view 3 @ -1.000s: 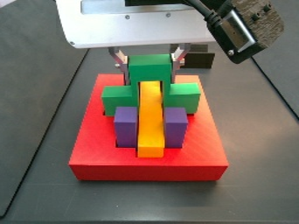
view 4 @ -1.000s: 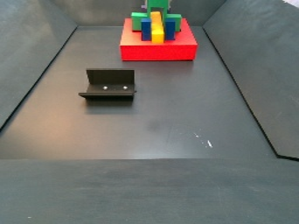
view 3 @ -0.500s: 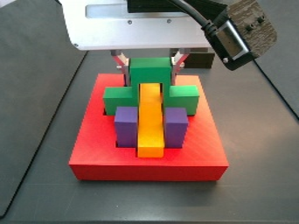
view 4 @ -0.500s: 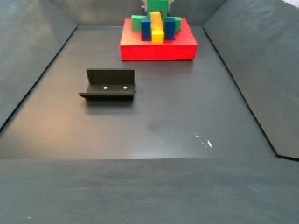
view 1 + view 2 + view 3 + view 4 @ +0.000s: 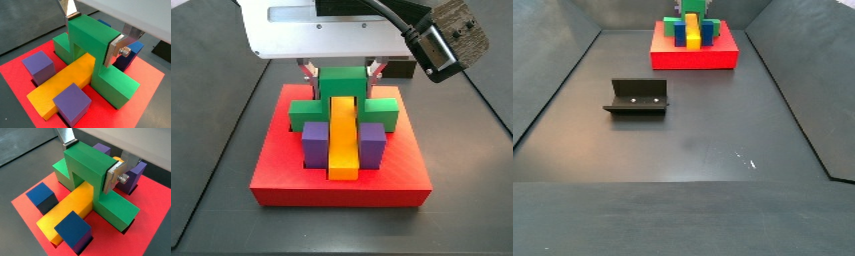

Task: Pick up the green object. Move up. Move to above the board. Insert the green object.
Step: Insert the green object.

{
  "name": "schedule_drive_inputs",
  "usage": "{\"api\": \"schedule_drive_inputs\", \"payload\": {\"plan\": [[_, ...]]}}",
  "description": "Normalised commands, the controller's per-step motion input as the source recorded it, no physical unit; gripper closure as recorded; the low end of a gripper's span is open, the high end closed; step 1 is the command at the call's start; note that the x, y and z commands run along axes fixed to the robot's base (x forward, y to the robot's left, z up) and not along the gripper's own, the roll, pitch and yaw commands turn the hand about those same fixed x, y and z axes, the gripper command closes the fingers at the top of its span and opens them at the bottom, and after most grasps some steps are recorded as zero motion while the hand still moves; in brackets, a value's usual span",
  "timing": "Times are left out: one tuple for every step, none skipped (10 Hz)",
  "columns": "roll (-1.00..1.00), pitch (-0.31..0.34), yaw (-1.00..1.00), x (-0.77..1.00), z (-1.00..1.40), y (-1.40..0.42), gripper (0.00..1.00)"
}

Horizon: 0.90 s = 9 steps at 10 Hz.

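The green object (image 5: 93,60) sits on the red board (image 5: 15,86), its tall centre cube bridging the long yellow bar (image 5: 63,85) and its low side cubes down in the board. My gripper (image 5: 92,32) is shut on the centre cube, one silver finger (image 5: 116,48) flat against each side. Both wrist views show this grip, with the gripper (image 5: 90,159) on the green object (image 5: 87,170). In one side view the gripper (image 5: 341,68) is over the far part of the board (image 5: 338,190), holding the green object (image 5: 341,88). It shows small in a side view (image 5: 691,10).
Purple cubes (image 5: 38,65) and blue cubes (image 5: 41,198) flank the yellow bar (image 5: 342,140) on the board (image 5: 694,58). The fixture (image 5: 637,97) stands on the dark floor, well away from the board. Sloping dark walls enclose the floor.
The camera housing on the wrist has moved down slightly. The gripper and the green object have moved down slightly too.
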Motion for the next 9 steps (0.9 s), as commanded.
{"api": "schedule_drive_inputs", "payload": {"plan": [[0.00, 0.064, -0.05, -0.07, -0.09, 0.08, 1.00], [-0.03, 0.076, -0.09, -0.16, -0.07, 0.11, 1.00], [-0.04, 0.060, -0.08, -0.24, -0.08, 0.09, 1.00], [0.00, 0.043, -0.06, -0.27, -0.16, 0.00, 1.00], [0.00, 0.029, 0.00, -0.03, -0.18, -0.03, 1.00], [0.04, 0.030, 0.00, 0.19, -0.19, -0.06, 1.00], [0.03, 0.023, 0.00, 0.47, -0.53, -0.07, 1.00], [0.05, 0.019, 0.00, 0.58, -0.81, -0.06, 1.00], [0.06, 0.043, 0.00, 0.55, -0.90, -0.07, 1.00]]}}
